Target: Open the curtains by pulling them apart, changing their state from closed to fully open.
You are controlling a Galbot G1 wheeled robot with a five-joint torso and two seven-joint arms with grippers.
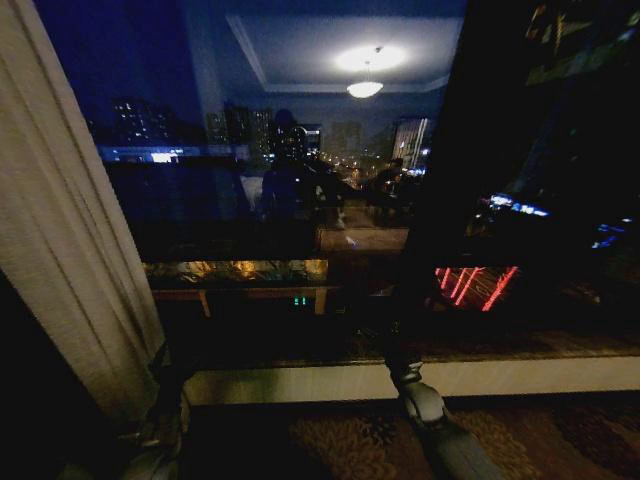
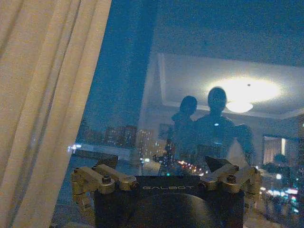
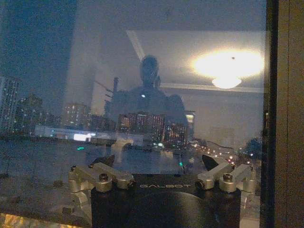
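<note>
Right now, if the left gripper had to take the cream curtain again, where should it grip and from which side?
Probably the curtain's free inner edge, approached from the window side. The fabric hangs in vertical pleats, bunched at the robot's left, so that edge gives a fold to pinch between the fingers. The left gripper sits open just beside it, facing the glass. The right gripper is open too, away from the cloth.

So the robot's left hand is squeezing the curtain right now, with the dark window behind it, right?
Not quite. The left gripper is open and holds nothing; the curtain hangs off to one side of it, apart from the fingers, as the left wrist view shows. The dark window is behind it, as you said.
</note>
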